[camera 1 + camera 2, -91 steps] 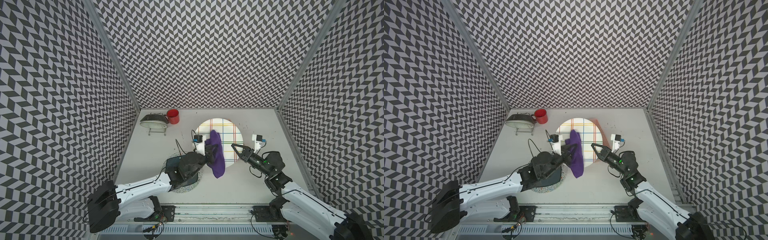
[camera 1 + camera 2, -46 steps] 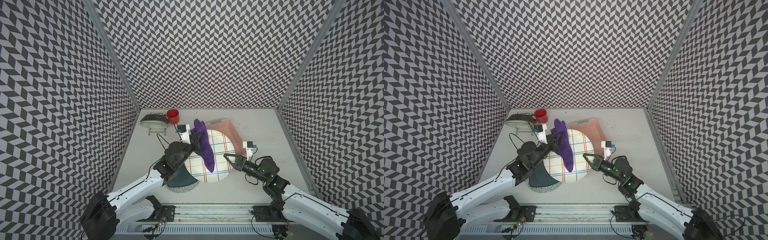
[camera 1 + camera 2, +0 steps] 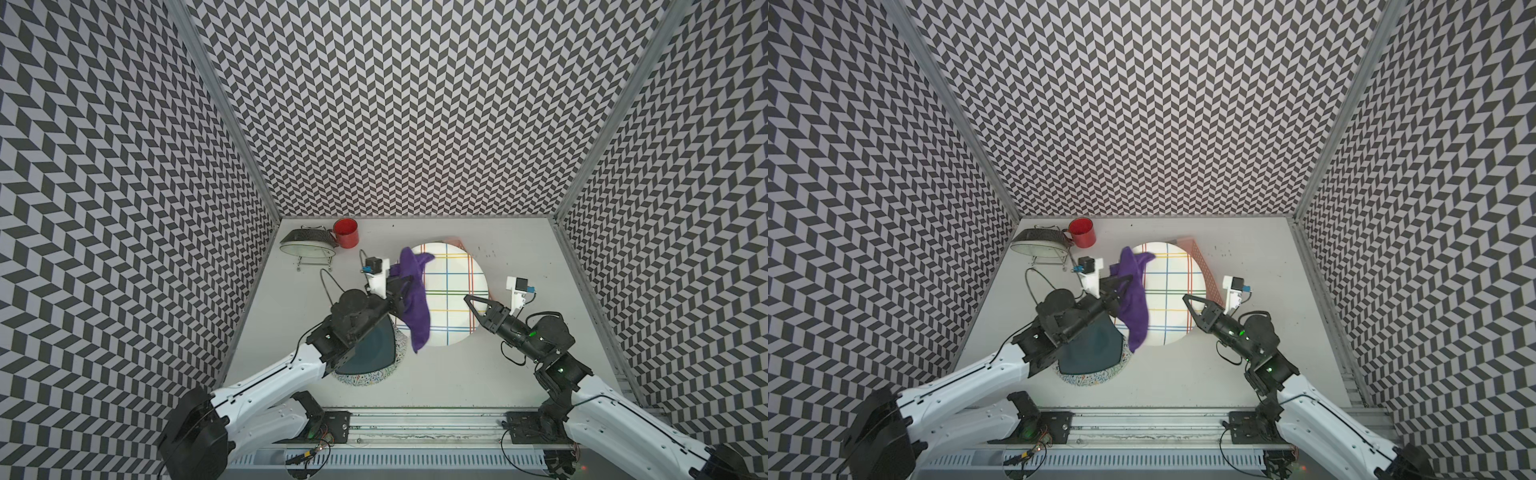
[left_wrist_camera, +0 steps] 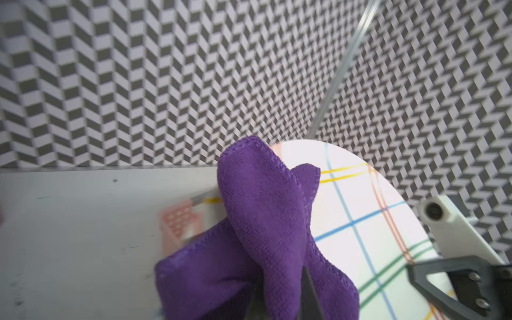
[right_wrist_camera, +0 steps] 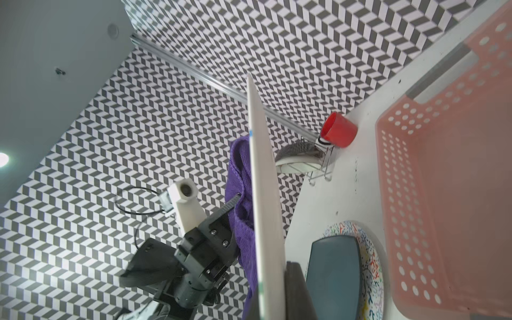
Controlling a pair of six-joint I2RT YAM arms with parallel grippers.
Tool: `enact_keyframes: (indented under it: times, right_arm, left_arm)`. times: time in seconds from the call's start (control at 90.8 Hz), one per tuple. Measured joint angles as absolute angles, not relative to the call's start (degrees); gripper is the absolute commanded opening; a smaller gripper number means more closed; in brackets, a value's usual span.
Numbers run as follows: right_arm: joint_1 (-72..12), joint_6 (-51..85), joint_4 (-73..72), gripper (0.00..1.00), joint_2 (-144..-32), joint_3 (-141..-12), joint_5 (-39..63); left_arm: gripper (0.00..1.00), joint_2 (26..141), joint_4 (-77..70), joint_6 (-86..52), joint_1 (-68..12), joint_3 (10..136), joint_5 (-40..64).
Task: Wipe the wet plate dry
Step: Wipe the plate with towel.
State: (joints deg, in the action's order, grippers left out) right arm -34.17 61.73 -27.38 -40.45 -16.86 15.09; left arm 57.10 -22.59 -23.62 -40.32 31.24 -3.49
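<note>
The plate [image 3: 455, 291] [image 3: 1169, 291], white with coloured grid lines, is held up off the table with its face to both top views. My right gripper [image 3: 471, 301] [image 3: 1188, 301] is shut on its right rim; the right wrist view shows the plate [image 5: 263, 207] edge-on between the jaws [image 5: 273, 299]. My left gripper [image 3: 400, 286] [image 3: 1121, 283] [image 4: 279, 291] is shut on a purple cloth [image 3: 413, 299] [image 3: 1133, 299] [image 4: 263, 221]. The cloth lies draped over the plate's left part [image 4: 360, 207].
A red mug [image 3: 345, 232] and a wire rack with a dish [image 3: 308, 246] stand at the back left. A pink basket [image 5: 443, 194] sits behind the plate. A teal dish [image 3: 374, 353] rests on a speckled plate [image 3: 365, 376] under the left arm.
Half a second ago the plate had swung to the near left, baring the basket; it is now back to the right and covers the basket. The cloth now lies nearer the plate's left rim.
</note>
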Motion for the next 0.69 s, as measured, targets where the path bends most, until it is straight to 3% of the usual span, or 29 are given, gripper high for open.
enact_keyframes:
  times: [0.297,0.419,0.562,0.694]
  right_arm:
    - [-39.22,60.49,-28.27,0.00,-46.98,-16.58,11.49]
    - [-39.83,61.45,-31.07,0.00,-48.73,-16.29,11.66]
    - [-33.17,64.25,-33.04,0.00,-48.93,-16.32,15.59]
    - [-24.88,67.09,-32.56,0.00,-47.92,-16.32,18.90]
  left_arm:
    - [0.00,62.39,-16.93,-22.04,-38.68,34.13,-1.48]
    - [0.00,69.34,-14.20,-17.10,-45.23,42.96,-1.69]
    - [0.00,73.52,-16.43,-15.49,-55.07,44.42,-2.85]
    - [0.00,67.72,-19.35,-20.34,-50.06,36.23,1.48]
